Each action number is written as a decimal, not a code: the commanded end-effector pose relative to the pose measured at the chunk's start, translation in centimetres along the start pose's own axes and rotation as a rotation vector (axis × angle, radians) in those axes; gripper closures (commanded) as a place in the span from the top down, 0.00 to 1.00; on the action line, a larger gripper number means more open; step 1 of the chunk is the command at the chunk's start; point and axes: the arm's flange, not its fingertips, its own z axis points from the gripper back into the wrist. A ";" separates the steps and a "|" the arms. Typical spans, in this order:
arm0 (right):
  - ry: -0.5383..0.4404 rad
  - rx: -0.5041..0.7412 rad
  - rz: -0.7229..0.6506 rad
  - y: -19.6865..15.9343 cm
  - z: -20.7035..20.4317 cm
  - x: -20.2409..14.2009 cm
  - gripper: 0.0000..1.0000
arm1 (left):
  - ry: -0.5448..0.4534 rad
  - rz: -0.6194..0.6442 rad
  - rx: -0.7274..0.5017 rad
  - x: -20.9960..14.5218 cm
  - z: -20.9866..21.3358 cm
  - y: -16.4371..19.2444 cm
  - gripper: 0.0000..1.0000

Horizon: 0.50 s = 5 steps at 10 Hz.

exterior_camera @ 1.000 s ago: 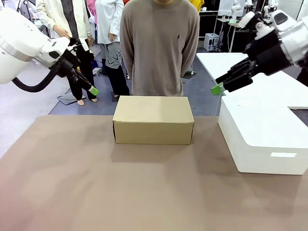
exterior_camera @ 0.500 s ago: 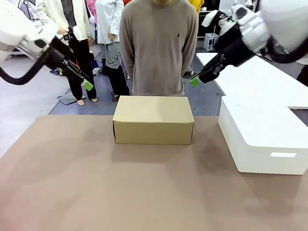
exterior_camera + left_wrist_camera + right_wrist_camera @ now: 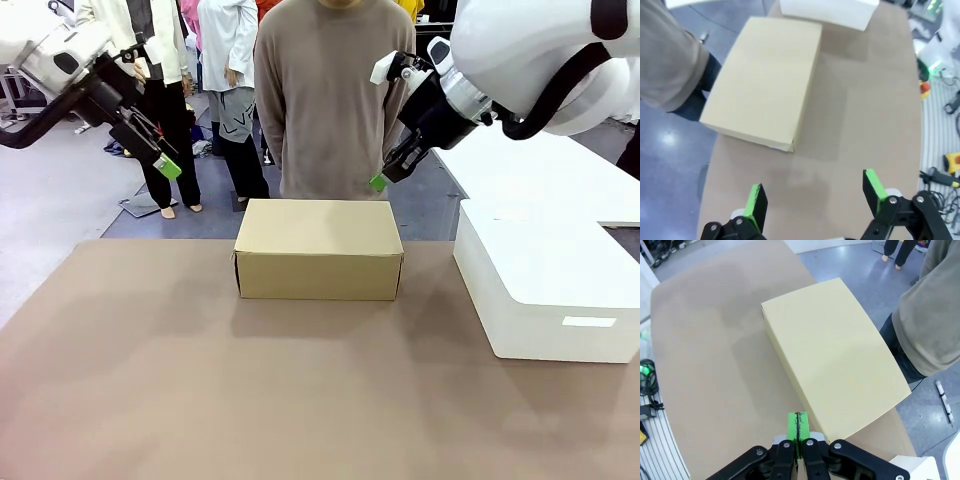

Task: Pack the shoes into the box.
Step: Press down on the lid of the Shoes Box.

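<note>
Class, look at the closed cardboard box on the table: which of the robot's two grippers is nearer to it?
The right. The right gripper hangs well above the table, by the box's near right corner. The left gripper hangs well off to its left.

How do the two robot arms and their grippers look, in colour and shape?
Both arms are smooth, rounded white shells. The left gripper and right gripper are black linkages with two slim fingers and bright green pads. A black cable loops beside each arm.

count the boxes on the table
2: a closed tan box at the far middle, in front of the person, and a white box at the table's right side. No shoes seen; any may be hidden inside.
</note>
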 end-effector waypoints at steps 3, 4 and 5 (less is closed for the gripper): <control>-0.019 0.008 -0.003 0.2 0.6 -0.2 0.00 | -0.029 0.010 -0.017 -0.3 -0.2 -0.1 1.00; -0.019 0.008 -0.003 0.2 0.6 -0.2 0.00 | -0.029 0.010 -0.017 -0.3 -0.2 -0.1 1.00; -0.019 0.008 -0.003 0.2 0.6 -0.2 0.00 | -0.029 0.010 -0.017 -0.3 -0.2 -0.1 1.00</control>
